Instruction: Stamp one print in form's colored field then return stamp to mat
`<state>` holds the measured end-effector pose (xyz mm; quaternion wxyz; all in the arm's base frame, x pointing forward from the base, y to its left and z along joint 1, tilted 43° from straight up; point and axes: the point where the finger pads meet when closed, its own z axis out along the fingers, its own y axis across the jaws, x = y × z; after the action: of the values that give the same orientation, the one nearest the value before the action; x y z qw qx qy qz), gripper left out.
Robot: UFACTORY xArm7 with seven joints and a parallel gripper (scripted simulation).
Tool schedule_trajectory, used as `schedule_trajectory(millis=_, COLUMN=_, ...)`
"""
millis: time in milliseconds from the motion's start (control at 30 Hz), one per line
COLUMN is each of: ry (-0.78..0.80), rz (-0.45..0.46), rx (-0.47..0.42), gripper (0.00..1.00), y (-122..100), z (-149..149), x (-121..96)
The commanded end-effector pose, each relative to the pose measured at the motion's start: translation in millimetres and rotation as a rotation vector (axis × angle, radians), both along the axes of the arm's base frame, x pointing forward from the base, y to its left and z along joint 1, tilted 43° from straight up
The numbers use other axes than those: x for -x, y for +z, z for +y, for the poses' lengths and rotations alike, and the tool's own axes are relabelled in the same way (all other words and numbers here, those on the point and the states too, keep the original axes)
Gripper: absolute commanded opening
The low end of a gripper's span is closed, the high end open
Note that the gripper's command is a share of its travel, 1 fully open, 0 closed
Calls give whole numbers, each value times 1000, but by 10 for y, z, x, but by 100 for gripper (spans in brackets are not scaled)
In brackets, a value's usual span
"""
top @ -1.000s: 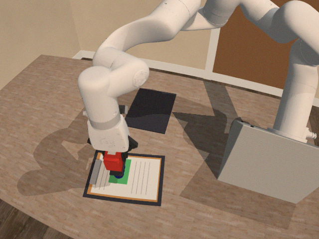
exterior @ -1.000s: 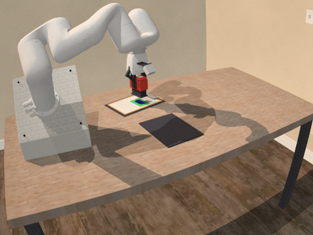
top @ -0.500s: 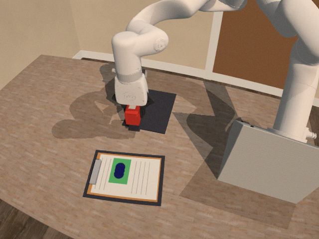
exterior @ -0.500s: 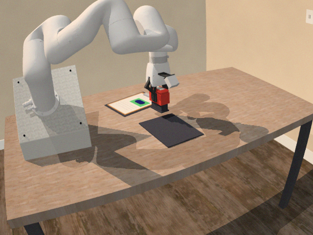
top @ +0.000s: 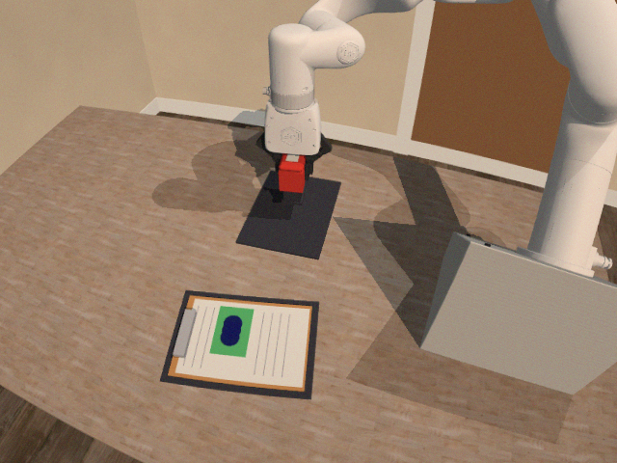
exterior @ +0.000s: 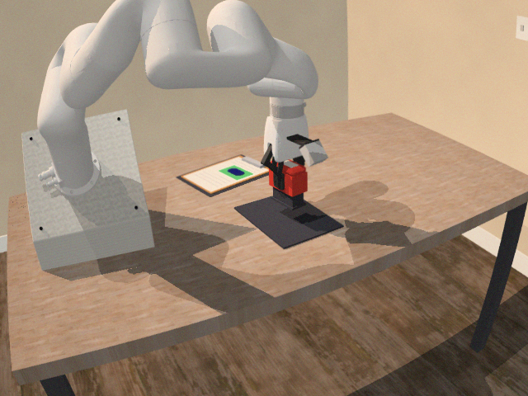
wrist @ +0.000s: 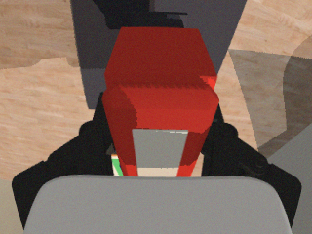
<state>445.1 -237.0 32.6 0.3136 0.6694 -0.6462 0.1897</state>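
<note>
My gripper is shut on the red stamp, one black finger on each side of its body. The stamp stands upright over the middle of the dark mat, with its dark foot close to the mat; I cannot tell whether it touches. The form on its clipboard lies nearer the table's front. Its green field bears a dark blue mark.
The arm's grey base box stands at the table's side, well apart from the mat. The arm's shadows fall across the wooden table. The table edge runs just in front of the form.
</note>
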Motion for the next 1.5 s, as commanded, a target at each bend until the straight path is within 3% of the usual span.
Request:
schedule_trajectory(millis=0, ry=-1, rz=-6, rx=1, gripper=28, y=77, z=-47, x=-12)
schedule_trajectory(millis=300, ry=-1, rz=-6, rx=1, gripper=28, y=91, z=-58, x=-11)
schedule_trajectory(millis=500, ry=-1, rz=-6, rx=1, gripper=28, y=-81, z=41, x=-49)
schedule_trajectory(millis=900, ry=-1, rz=-6, rx=1, gripper=28, y=-96, z=49, x=-52)
schedule_trajectory(millis=1467, ry=-1, rz=-6, rx=1, gripper=28, y=-280, z=-106, x=-16)
